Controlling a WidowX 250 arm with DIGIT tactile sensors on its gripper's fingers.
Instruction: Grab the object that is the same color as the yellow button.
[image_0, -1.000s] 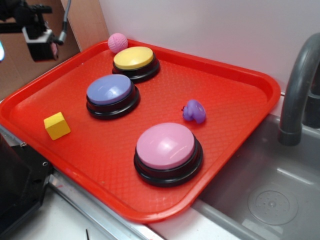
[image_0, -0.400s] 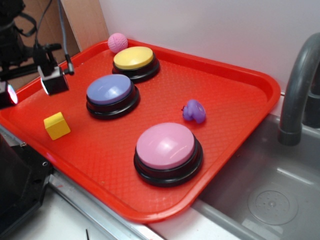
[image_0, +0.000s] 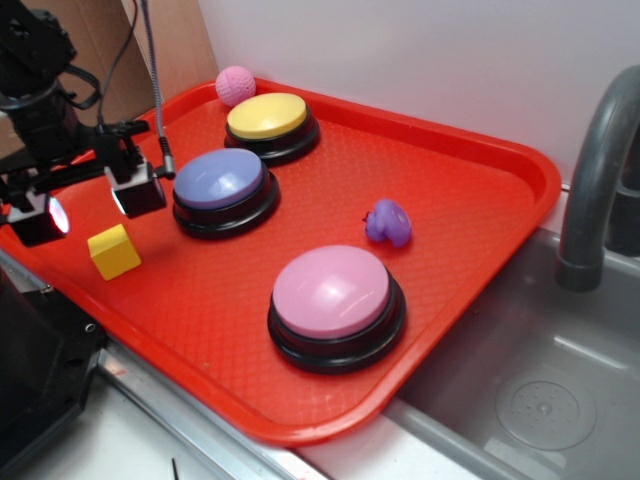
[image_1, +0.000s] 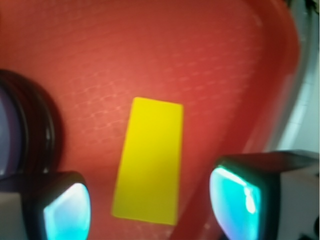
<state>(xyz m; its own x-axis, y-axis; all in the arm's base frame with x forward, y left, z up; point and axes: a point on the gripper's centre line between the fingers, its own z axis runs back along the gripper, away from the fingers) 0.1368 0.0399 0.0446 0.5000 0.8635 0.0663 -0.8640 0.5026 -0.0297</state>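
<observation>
At the left edge of the exterior frame, the gripper (image_0: 88, 203) hangs above the near-left corner of the red tray (image_0: 470, 160), its two fingers spread wide apart with nothing between them. One fingertip (image_0: 135, 190) sits close beside the blue button (image_0: 220, 180), and the other, glowing pale pink at its pad, is out at the tray's left rim. The yellow cube (image_0: 113, 251) lies on the tray just below and between those two tips in the frame, untouched, resting flat on the tray floor.

Toward the upper middle of the same frame, the yellow button (image_0: 267, 117) stands on its black base near the tray's far rim, with a pink ball (image_0: 235, 85) just beside it at the upper left. The blue button sits below it, and a pink button (image_0: 333, 292) fills the lower middle. A small purple toy (image_0: 388, 222) lies right of centre, apart from all three buttons. A grey faucet (image_0: 600, 170) rises at the right edge over a sink basin (image_0: 545, 400).

From the wrist camera the cube (image_1: 149, 160) appears in the lower middle of the frame as a long yellow patch between the two fingertips (image_1: 235, 202) at the bottom corners, both clear of it. A dark curve of the blue button's base (image_1: 42, 130) shows at the left edge.
</observation>
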